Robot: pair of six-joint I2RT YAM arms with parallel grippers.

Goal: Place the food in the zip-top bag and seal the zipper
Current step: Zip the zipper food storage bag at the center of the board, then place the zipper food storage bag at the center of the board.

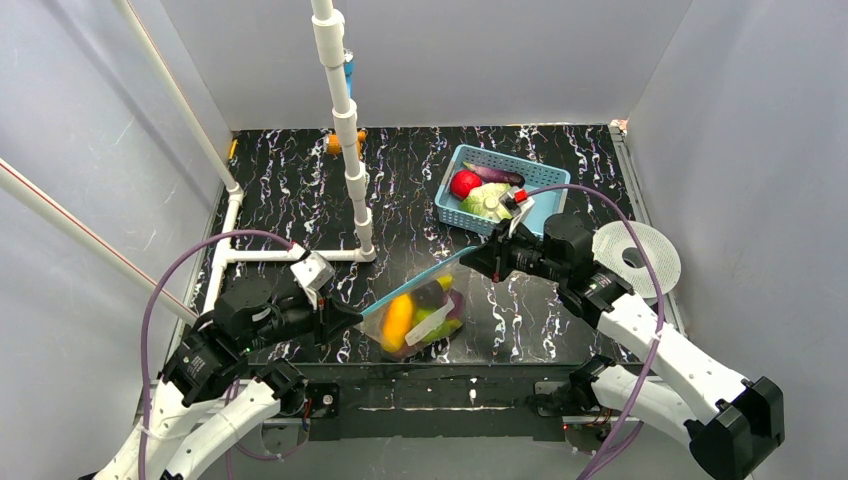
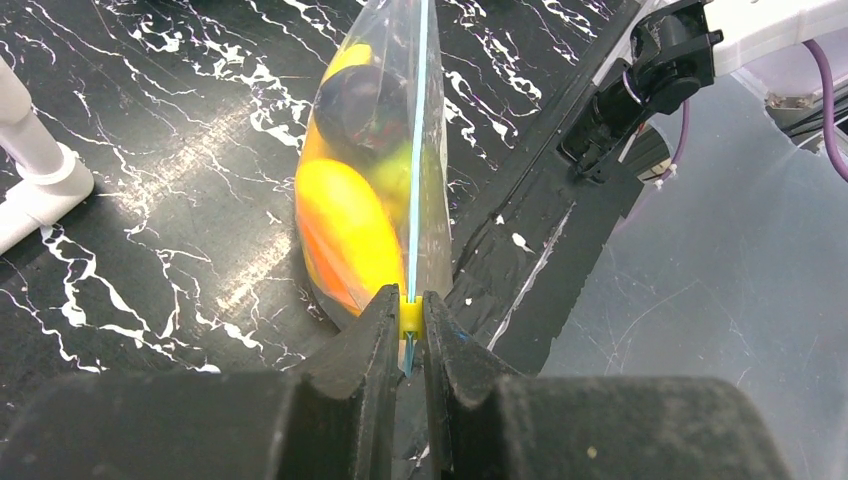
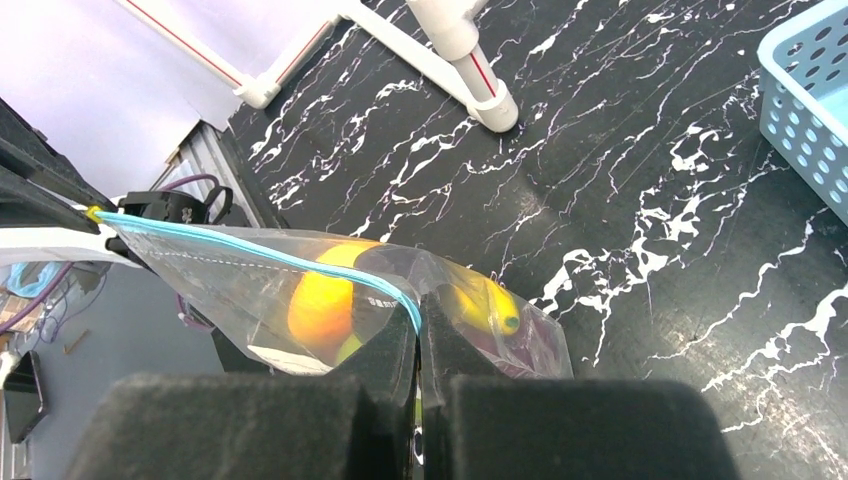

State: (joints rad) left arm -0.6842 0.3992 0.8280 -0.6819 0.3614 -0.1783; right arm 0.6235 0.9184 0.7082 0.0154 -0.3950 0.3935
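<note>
Most of the top view is the black marbled bench (image 1: 300, 180), with a white pipe frame (image 1: 345, 140) standing at its 11 o'clock. A light-blue basket (image 1: 545, 175) sits at 1 o'clock, and a red piece (image 1: 465, 184) lies in it beside a green and a purple one. So we judge the filling only partly done, if those are meant to go in too.

Just below the centre, the zip-top bag (image 1: 420, 315) hangs between the two arms with its belly resting on the bench. The food (image 1: 397, 318) inside is an orange-yellow piece, dark purple ones, a green one and a banana tip. The zipper (image 1: 425, 280) runs taut from 8 o'clock to 2 o'clock above it, and in both wrist views it reads as one thin teal line. We take it as closed along what we can see, though we cannot vouch for the pinched ends.

The left end effector (image 2: 408, 310) is clamped on the zipper's 8 o'clock end, right at a small yellow tab (image 2: 410, 316). The right end effector (image 3: 418, 320) is pressed together on the strip at its 2 o'clock end.

To seal well, we would hold one end fixed and run the other pinch along the strip under firm, even pressure. We would keep the line straight and leave the bag's weight on the bench, so the load does not pull the rim apart.
</note>
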